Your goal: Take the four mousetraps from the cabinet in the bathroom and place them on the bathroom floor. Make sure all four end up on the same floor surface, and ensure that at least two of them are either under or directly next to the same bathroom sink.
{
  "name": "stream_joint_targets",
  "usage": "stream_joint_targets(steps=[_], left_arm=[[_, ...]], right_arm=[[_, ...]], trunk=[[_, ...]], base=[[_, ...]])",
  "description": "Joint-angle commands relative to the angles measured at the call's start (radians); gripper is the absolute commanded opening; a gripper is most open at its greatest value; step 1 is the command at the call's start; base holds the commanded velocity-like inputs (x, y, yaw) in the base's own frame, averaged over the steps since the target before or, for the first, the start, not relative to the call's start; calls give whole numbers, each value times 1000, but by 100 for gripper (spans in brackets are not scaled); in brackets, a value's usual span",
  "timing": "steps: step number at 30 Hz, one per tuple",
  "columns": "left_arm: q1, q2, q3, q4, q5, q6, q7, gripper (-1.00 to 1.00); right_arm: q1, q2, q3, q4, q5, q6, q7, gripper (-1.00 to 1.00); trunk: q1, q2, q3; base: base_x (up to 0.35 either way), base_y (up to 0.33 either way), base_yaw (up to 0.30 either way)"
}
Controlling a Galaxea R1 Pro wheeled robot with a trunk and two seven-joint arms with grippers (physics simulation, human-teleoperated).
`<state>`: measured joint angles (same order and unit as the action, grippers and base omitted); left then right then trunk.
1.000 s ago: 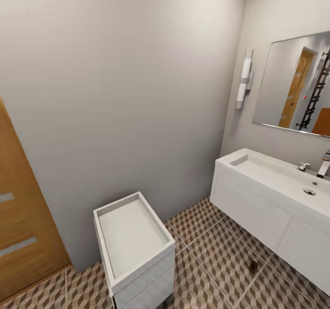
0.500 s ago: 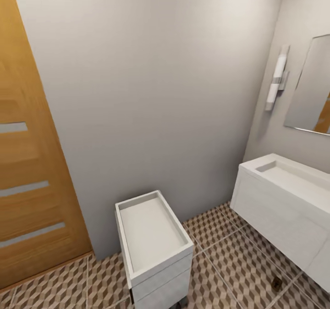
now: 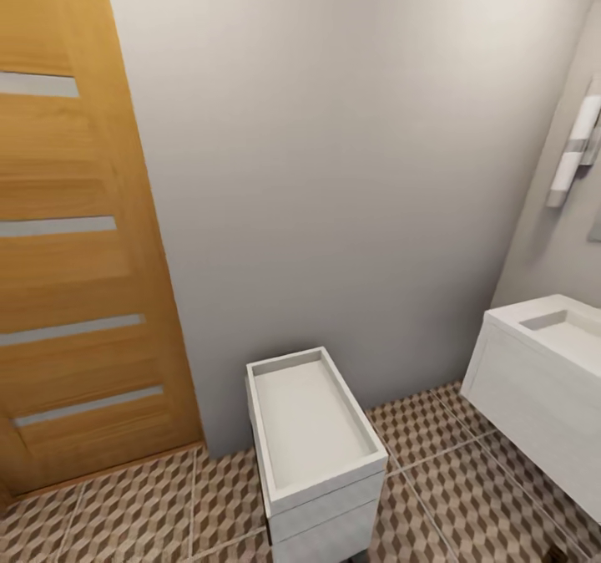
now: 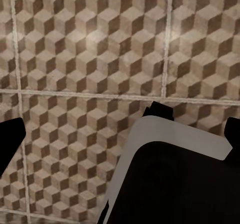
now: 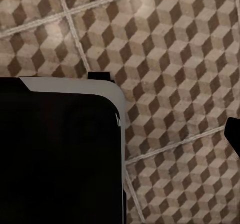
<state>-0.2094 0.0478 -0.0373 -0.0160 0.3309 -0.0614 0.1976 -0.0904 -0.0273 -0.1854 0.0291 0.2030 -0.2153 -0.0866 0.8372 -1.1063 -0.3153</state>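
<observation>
left gripper (image 4: 120,129) (grip state unclear) hangs above the bathroom floor (image 4: 75,49); right gripper (image 5: 165,104) likewise, unclear; sink (image 3: 534,379) well apart.

I am seeing the bathroom floor (image 3: 467,479), cube-patterned tiles in brown, beige and white with pale grout, lying flat. The sink (image 3: 534,396), a wide white vanity with plain flat fronts, is hanging just above that floor by the wall.

Both wrists pointed straight down, dark fingertips (image 4: 10,139) at frame edges
</observation>
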Motion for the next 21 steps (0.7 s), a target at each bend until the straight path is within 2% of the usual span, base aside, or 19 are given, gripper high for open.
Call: stream_joint_targets(steps=[1,13,21], left_arm=[[-1,0,-4,1,6,-3,2,100],[-1,0,-4,1,5,-3,2,100],[-1,0,-4,1,6,-3,2,100]], right_arm=[[-1,0,-8,3,11,-6,-4,100],[-1,-1,-8,3,11,-5,-4,100],[-2,-2,-7,3,12,-4,-3,100]], trunk=[[0,-1,-1],[0,-1,-1],[0,-1,-1]], base=[[0,0,298],[0,0,283],[0,0,81]])
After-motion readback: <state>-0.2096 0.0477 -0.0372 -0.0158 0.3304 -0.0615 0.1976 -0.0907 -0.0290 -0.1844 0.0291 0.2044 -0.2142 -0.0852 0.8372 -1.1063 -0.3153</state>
